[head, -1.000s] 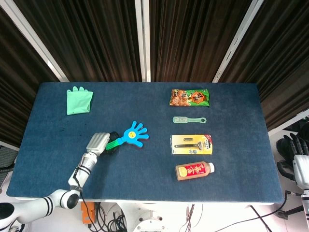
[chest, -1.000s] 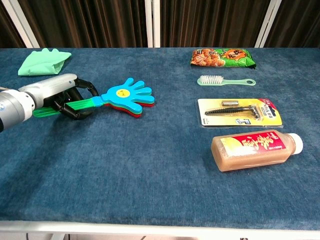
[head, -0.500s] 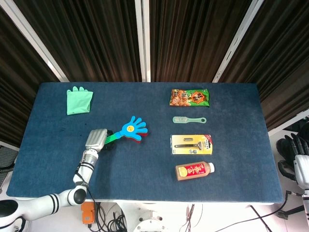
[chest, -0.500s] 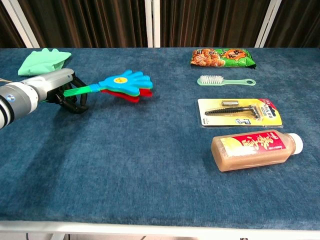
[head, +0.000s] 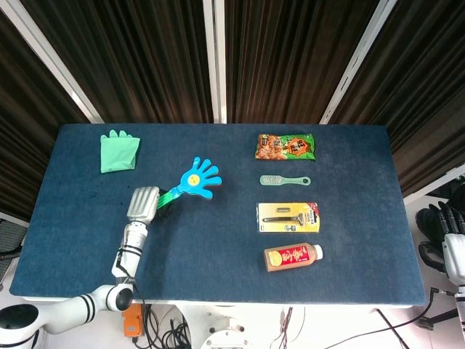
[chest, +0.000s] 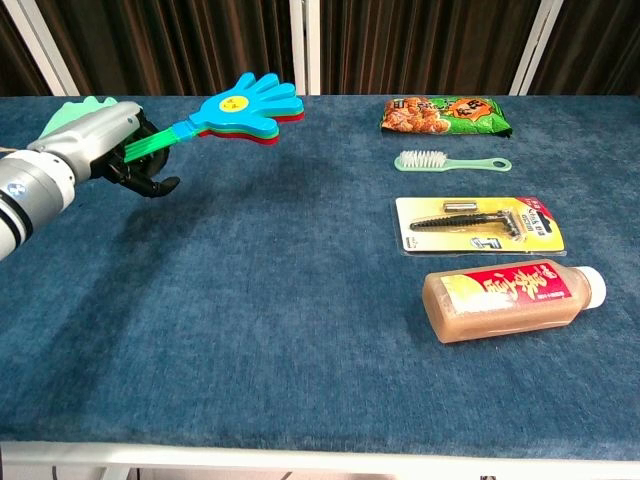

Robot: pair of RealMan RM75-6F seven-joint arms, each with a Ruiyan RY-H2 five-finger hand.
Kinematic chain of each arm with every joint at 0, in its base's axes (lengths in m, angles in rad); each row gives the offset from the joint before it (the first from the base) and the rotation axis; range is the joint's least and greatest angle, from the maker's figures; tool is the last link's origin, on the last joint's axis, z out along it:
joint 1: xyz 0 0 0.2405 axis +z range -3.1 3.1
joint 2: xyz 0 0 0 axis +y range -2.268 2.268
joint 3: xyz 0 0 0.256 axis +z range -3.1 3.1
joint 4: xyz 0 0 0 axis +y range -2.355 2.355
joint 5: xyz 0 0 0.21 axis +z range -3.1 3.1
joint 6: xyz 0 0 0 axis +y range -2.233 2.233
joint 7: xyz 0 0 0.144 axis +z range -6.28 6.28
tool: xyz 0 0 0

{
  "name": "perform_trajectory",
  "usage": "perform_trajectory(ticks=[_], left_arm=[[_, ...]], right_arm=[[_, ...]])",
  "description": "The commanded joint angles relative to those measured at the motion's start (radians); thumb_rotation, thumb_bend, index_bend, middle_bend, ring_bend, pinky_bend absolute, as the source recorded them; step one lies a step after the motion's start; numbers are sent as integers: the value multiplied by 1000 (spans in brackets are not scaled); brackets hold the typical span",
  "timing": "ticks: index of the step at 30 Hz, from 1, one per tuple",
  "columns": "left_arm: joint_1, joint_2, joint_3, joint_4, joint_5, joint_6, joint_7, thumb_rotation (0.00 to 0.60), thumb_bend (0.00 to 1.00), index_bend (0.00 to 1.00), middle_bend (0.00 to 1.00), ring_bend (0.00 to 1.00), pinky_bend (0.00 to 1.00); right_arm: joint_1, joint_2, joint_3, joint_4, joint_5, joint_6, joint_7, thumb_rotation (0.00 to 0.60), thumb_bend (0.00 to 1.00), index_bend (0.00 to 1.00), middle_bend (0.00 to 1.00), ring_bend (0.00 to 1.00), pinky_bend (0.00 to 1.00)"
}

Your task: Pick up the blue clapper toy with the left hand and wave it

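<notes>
A: On the left side of the table [head: 218, 240], left robot hand [head: 143, 203] has the clapper [head: 196, 179] by its green handle, fingers wrapped round it. Chest view shows the clapper head up off the cloth, tilted up and to the right.

B: Where's the head exactly?

A: Between the green glove [head: 118, 151] and the snack bag [head: 285, 145], above the table mid-left. Blue palm on top, red and green layers under it, yellow sticker in the middle.

B: Right robot hand [head: 445, 222]?

A: Off the table at the far right edge of the head view, dark fingers pointing up. Can't tell if it's open or closed; nothing visibly in it.

B: Rest of the table?

A: Right column, back to front: snack bag, brush [chest: 452, 161], razor pack [chest: 480, 224], bottle [chest: 514, 298] lying on its side. All well apart from the clapper.
</notes>
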Motion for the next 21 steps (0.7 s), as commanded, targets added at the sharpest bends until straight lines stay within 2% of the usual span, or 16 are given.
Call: perform_trajectory(ticks=[1,5,11,17,19,21], left_arm=[[32,-17,-21,36,88,64,-222,600,383,1000,1000,1000,1000],[61,25,-71,-46,91,33,-485,600,444,1000,1000,1000,1000],[91,114,-121,-149,106,-19,-748,600,623,1000,1000,1000,1000],[123,204,-144,-231,220,-50,-1178,600,643,1000,1000,1000,1000],[132,217,-147,-237,256,-31,-1290,600,647,1000,1000,1000,1000],[132,227,-140,-230,293,-12,-1328,600,651,1000,1000,1000,1000]], right_arm=[[0,0,0,0,1,-1,-2,600,280,0,0,0,0],[3,-2,-2,-5,0,-7,-11,600,280,0,0,0,0],[6,-1,-4,-20,-5,-7,-29,600,280,0,0,0,0],[6,0,-4,-28,-4,-5,-38,600,280,0,0,0,0],[5,0,-5,-30,-5,-3,-41,600,280,0,0,0,0],[5,0,-5,-31,-6,-2,-43,600,281,0,0,0,0]])
